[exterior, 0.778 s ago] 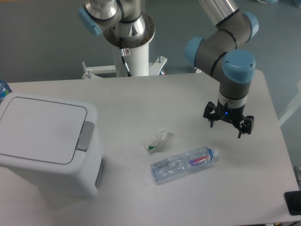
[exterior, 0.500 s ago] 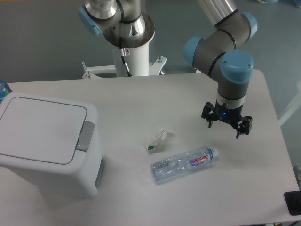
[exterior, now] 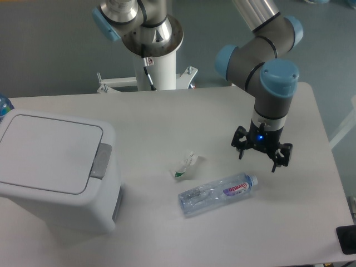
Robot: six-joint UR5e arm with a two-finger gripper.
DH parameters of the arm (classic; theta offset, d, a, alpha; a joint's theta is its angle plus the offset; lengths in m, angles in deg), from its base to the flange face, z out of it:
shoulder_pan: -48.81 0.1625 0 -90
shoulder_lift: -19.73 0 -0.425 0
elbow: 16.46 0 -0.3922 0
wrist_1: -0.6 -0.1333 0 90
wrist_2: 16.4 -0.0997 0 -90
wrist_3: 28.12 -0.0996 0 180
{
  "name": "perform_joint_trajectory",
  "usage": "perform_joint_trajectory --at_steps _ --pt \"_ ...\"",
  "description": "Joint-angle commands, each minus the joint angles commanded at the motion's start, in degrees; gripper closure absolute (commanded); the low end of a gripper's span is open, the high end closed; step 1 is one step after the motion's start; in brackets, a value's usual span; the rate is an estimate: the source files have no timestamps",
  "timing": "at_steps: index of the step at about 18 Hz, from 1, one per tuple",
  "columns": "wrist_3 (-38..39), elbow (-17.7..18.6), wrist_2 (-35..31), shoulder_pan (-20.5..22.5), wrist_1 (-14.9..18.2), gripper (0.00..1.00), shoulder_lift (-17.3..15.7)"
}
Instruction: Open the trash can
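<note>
Camera view: fixed, above the desk.
Trash can: left of frame, lid down.
Pincer: right of centre, spread, holding nothing.

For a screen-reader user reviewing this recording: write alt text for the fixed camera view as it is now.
A white trash can with its flat lid shut sits at the table's left, while the robot arm's open gripper hangs far to the right. Between them lie a crumpled wrapper and a clear plastic bottle on its side.
</note>
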Motion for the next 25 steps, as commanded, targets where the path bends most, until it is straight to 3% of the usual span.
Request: perform_joint_trajectory --at_steps 4,7,12,15,20,23,25 --pt "13.01 -3.6 1.6 -2.63 0.09 0.0 -1.06" --pt "18.2 -5.36 2.39 -6.05 0.09 0.0 -1.14" --pt "29.36 -8.35 2.65 -12.56 0.18 0.0 -4.3" --pt "35.34 -9.58 7.12 -14.41 0.18 0.0 -6.24" --pt "40.19 -8.27 14.59 -16.25 0.26 0.0 -11.59" --pt "39.5 -4.85 15.48 -17.31 0.09 0.0 -14.67" --pt "40.02 -3.96 15.48 -17.49 0.09 0.0 -14.94"
